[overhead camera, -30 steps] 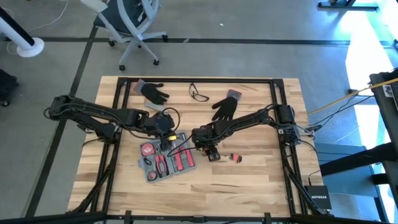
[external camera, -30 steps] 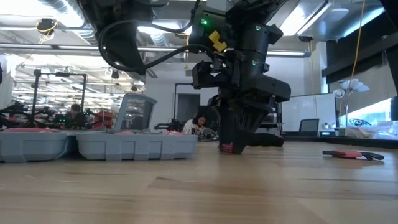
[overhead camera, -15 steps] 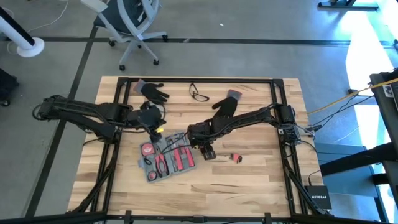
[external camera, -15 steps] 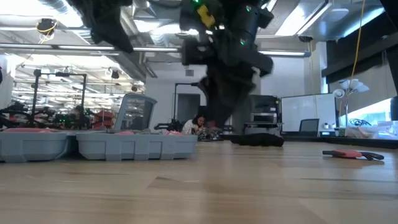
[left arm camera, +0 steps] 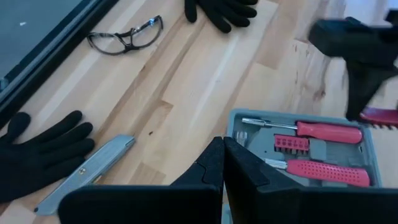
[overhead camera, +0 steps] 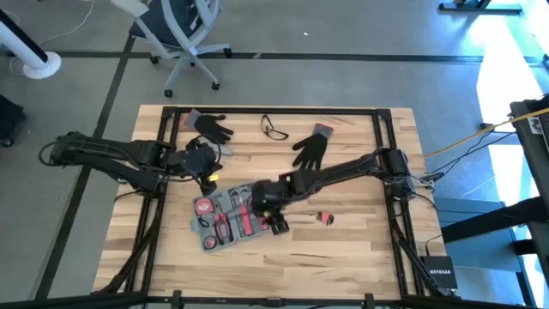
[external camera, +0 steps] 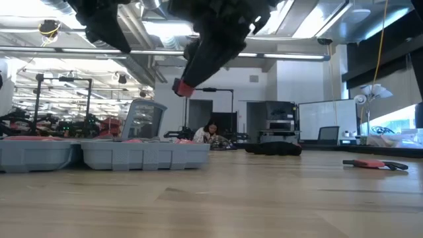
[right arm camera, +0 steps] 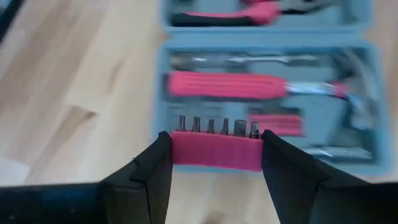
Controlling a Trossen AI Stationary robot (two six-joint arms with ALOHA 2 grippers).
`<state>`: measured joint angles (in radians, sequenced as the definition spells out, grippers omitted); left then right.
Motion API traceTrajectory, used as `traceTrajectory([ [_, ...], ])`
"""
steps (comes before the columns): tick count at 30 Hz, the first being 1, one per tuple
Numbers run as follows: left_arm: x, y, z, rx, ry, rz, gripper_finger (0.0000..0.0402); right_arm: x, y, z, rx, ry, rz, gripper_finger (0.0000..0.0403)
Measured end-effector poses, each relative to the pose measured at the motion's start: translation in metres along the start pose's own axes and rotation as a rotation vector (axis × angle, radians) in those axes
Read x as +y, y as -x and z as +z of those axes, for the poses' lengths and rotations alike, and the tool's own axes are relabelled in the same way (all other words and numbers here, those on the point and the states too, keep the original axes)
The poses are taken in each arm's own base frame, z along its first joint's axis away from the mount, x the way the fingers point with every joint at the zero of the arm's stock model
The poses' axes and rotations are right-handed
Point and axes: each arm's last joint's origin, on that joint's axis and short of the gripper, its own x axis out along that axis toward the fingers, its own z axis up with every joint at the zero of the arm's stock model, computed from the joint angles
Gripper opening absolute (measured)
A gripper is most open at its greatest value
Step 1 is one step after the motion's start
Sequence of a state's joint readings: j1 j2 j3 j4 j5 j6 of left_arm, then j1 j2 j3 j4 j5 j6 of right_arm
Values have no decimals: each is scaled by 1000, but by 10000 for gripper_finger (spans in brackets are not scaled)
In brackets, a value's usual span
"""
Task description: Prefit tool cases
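Case (overhead camera: 230, 218) open, flat, table centre-left. Right gripper (right arm camera: 216, 163) above case's 3 o'clock edge, grasping red bit holder (right arm camera: 216, 149). Left gripper (left arm camera: 222, 163) clenched, empty, at case's 11 o'clock.

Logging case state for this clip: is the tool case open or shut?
Open. The case lies flat with its tools showing: a red-handled screwdriver and a red-handled hammer in the left wrist view, and more tools in the recesses in the right wrist view.
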<state>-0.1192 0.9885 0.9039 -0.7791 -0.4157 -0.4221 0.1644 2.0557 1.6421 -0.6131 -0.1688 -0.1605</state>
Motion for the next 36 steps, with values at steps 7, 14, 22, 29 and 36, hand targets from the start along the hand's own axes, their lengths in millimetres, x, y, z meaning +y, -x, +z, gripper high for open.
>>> traceTrajectory([
  [7, -3, 1, -1, -3, -12, -16, 0, 20, -23, 5, -21, 14, 10, 205],
  [14, -4, 2, -2, -1, 4, -19, 0, 14, -49, 10, 8, -13, 6, 205],
  [22, -4, 2, -2, 8, 1, -16, 0, 13, -64, 1, 77, -21, 12, 205],
  [29, -4, 2, -3, 15, -3, -12, 0, 9, -63, 0, 83, -22, -12, 205],
  [36, -4, 2, -3, 15, 12, -12, 0, 9, -63, -1, 85, 25, -11, 205],
])
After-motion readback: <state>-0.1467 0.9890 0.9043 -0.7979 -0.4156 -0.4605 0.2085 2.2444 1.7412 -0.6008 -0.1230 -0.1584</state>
